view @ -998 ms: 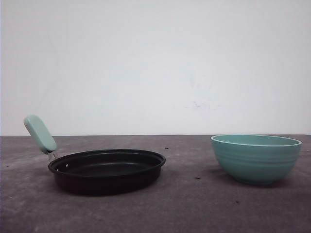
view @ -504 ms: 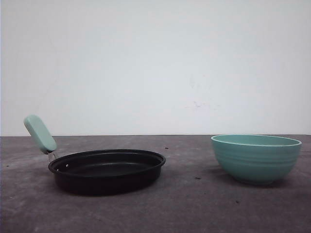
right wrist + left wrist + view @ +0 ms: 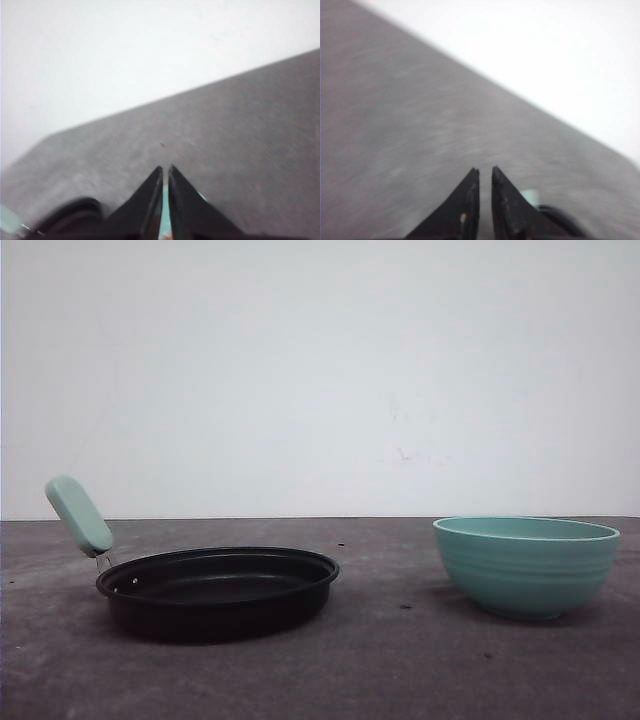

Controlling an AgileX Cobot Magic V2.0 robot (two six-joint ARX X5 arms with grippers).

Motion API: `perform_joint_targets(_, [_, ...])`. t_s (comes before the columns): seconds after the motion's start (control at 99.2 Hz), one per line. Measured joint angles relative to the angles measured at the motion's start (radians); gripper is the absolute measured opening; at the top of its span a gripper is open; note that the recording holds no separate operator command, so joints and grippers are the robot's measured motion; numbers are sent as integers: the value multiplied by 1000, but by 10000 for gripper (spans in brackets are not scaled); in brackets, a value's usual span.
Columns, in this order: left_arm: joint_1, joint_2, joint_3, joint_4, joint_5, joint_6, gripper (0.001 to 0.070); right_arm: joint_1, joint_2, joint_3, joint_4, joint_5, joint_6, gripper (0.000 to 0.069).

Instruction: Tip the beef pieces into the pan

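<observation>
The black pan sits on the grey table at the left, its mint-green handle sticking up to the left. The beef pieces are hidden. A teal ribbed bowl stands at the right, and I cannot see inside it. My left gripper is shut with nothing between its fingers, above the table; the pan's rim and handle are just beside it. My right gripper is shut too, and a strip of the teal bowl shows behind its fingers.
The grey table top runs back to a white wall. A gap of bare table lies between pan and bowl. In the right wrist view the pan appears blurred off to one side.
The pan and its handle have shifted very slightly to the left. The bowl stands as before.
</observation>
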Motion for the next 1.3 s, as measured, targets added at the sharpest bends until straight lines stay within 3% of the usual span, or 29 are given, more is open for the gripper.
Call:
perform_joint_targets(0.202, [-27,237,241,-73,-5,92,18,-2,162,279,-200,9,-71,44])
perform_joint_targets(0.313, [-30,418,365,-171,8,120,18,-2,305,424,-321,-3,-108,238])
perform_joint_targets(0.373, [-30,510,426,-212,49,126,45,-2,378,496,-386,-3,-124,363])
perform_joint_targets(0.434, [-30,589,465,-216,96,129,140,-1,444,551,-432,1,-143,465])
perform_joint_targets(0.555, [-30,674,481,-225,185,92,488,-1,563,595,-486,7,-169,636])
perform_joint_targets(0.605, [-34,695,481,-234,228,64,595,-1,608,595,-511,7,-172,673])
perform_joint_targets(0.665, [-43,716,481,-248,277,37,652,-1,667,595,-537,8,-177,683])
perform_joint_targets(0.746, [-64,734,481,-277,295,19,660,-1,743,595,-546,8,-180,683])
perform_joint_targets(1.028, [-120,865,481,-288,212,-3,643,-2,962,595,-532,-47,-183,683])
perform_joint_targets(1.301, [-197,1105,481,-98,182,-89,630,-1,1016,595,-535,-90,-183,683])
